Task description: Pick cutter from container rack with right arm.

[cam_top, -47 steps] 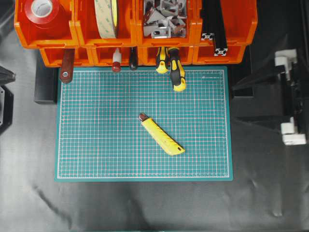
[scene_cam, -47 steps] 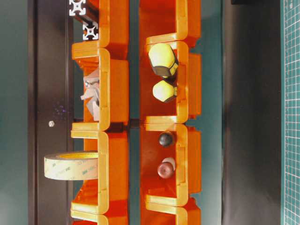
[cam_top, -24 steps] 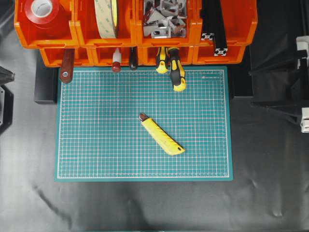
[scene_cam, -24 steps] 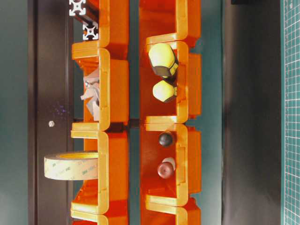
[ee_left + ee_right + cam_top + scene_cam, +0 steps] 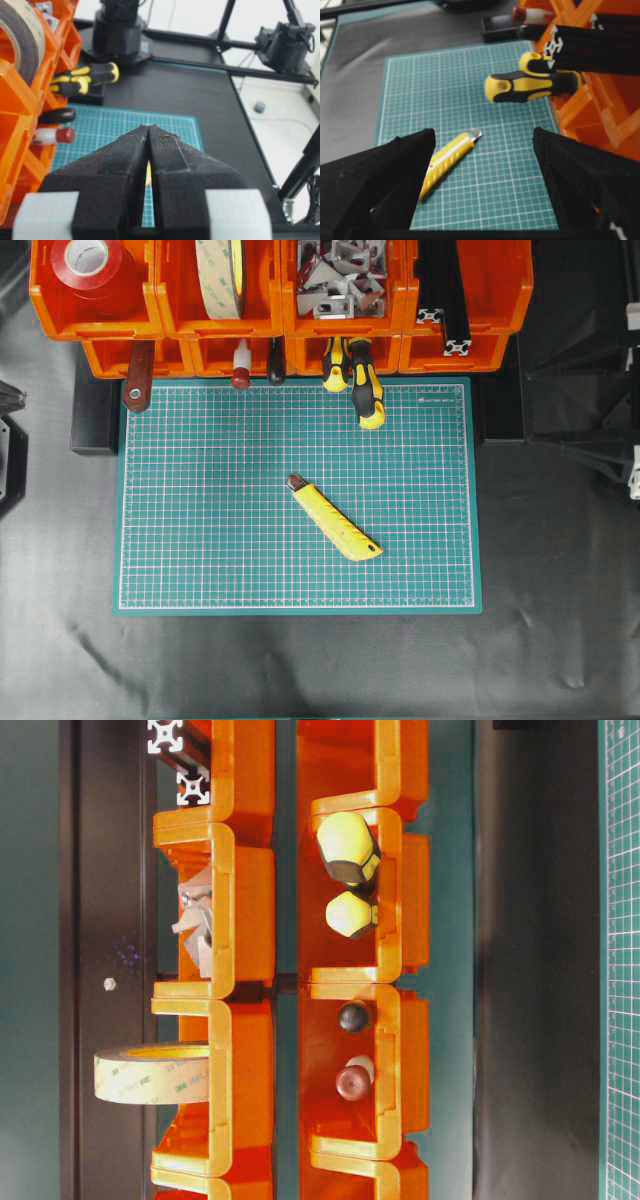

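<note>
Green mat (image 5: 200, 540) overhead carries the cutter (image 5: 335, 518) flat mid-mat, clear of the container rack (image 5: 280, 320); left wrist view: left gripper (image 5: 149, 131) pinched closed; right wrist view: right gripper (image 5: 485, 142) spread wide, empty, so it risks snagging the nearby screwdrivers (image 5: 530, 82).

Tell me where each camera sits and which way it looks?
Overhead: above, looking down at the mat, cutter and rack; arms only at the edges.
Table-level: turned sideways, facing the rack's bins; no arm shows.
Left wrist: over the shut left gripper.
Right wrist: between the open right gripper fingers.
Overhead and right wrist share the cutter.
</note>
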### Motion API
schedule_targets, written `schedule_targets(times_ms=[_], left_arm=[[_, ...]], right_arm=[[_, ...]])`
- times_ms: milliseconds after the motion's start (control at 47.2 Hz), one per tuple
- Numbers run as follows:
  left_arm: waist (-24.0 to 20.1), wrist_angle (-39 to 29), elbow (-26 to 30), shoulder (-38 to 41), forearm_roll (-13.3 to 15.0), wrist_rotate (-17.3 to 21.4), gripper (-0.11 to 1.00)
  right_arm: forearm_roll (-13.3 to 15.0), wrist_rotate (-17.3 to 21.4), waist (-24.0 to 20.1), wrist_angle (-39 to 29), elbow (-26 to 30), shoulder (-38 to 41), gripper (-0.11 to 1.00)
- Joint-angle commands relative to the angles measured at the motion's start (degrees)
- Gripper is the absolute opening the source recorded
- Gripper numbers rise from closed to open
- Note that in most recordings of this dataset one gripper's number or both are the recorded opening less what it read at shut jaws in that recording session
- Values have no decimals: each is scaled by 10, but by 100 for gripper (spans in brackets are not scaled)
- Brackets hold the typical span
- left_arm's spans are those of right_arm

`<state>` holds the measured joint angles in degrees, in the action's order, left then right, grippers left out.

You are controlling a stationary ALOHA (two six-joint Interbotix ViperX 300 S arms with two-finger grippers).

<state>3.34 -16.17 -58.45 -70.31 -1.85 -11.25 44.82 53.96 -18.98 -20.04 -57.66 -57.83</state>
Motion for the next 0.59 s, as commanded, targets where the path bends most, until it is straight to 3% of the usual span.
schedule_targets(times_ms=[0, 148, 573], left_arm=[[2, 4, 13, 4, -2, -1, 0], [1, 4, 13, 5, -2, -1, 0], [2, 5, 10, 10, -2, -1, 0]], right_arm=[[-1, 4, 4, 7, 7, -4, 76], [2, 26, 12, 21, 2, -19, 76], [2, 28, 21, 27, -15, -33, 76]])
